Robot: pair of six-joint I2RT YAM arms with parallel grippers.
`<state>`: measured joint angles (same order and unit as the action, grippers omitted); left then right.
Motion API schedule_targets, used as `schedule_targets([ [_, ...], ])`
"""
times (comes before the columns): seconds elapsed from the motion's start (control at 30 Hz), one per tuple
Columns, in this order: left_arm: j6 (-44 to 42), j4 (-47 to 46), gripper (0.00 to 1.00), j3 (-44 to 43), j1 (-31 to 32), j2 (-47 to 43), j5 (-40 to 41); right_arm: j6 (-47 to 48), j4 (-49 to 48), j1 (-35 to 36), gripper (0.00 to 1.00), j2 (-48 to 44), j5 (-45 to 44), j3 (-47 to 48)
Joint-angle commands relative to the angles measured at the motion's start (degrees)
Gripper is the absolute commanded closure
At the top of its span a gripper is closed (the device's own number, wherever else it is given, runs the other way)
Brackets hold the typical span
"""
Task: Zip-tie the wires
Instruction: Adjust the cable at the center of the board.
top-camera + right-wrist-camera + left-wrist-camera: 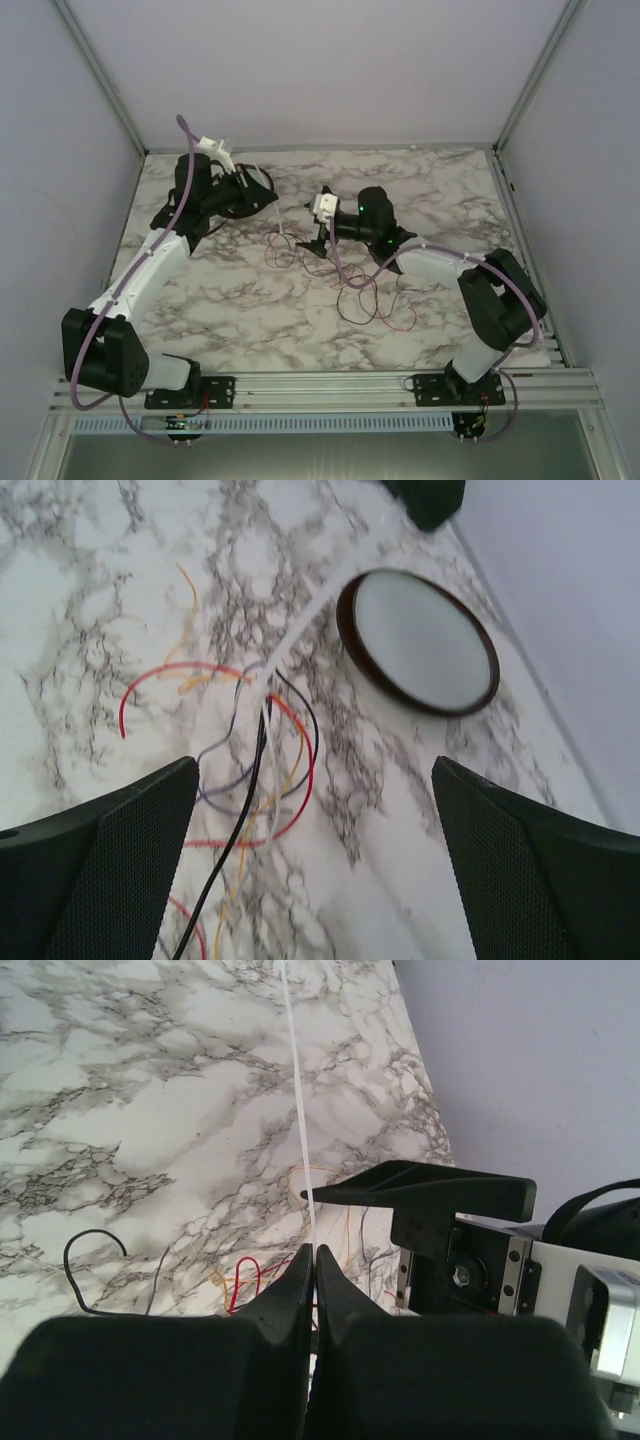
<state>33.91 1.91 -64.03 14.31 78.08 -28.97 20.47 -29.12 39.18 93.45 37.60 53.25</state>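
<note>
At the middle of the marble counter (pixel 250 310), just under the right arm's wrist, the wires (pixel 258 750) lie in a loose tangle. From there they trail toward the near right.

The left hand (pixel 312 1252) has its fingers pressed together on a thin white zip tie (pixel 298 1090), which runs away from it in a taut straight line across the counter. The right hand (pixel 315 765) hangs over the wires with its fingers spread wide apart, holding nothing. A round dark-rimmed dish (pixel 420 640) sits just beyond the tangle, near the far wall.

The step in hand looks like cinching. The white strip meets the strands where several of them converge, but the loop there is too small to tell whether it is closed. The next move probably calls for the right hand to come down and steady the strands at that point while the left draws the tail. The pull should stay in line with the strip, or the thin strands may slip out.

The wires are very fine and limp. Red, black, yellow and pale violet strands curl in open overlapping loops, and some of them are held up off the marble by the zip tie.
</note>
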Motion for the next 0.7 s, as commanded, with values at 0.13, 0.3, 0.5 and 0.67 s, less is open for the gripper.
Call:
schedule_targets([
  [0.13,-0.4,0.94,1.0,-1.6,0.24,-3.04,-2.63,1.01,-1.42,2.35,0.02,6.15,7.08,8.54],
  [0.3,-0.33,0.99,1.0,-2.29,0.22,-3.82,-3.04,-0.3,0.59,2.48,0.08,8.32,7.67,9.82],
  [0.5,0.76,0.04,1.0,-2.85,0.23,-4.44,-4.37,-1.15,1.31,2.49,0.38,10.63,8.18,10.29],
  [0.67,1.89,-1.22,1.0,-2.39,0.25,-5.04,-5.53,-5.06,-1.24,2.48,0.58,12.29,9.32,10.93],
])
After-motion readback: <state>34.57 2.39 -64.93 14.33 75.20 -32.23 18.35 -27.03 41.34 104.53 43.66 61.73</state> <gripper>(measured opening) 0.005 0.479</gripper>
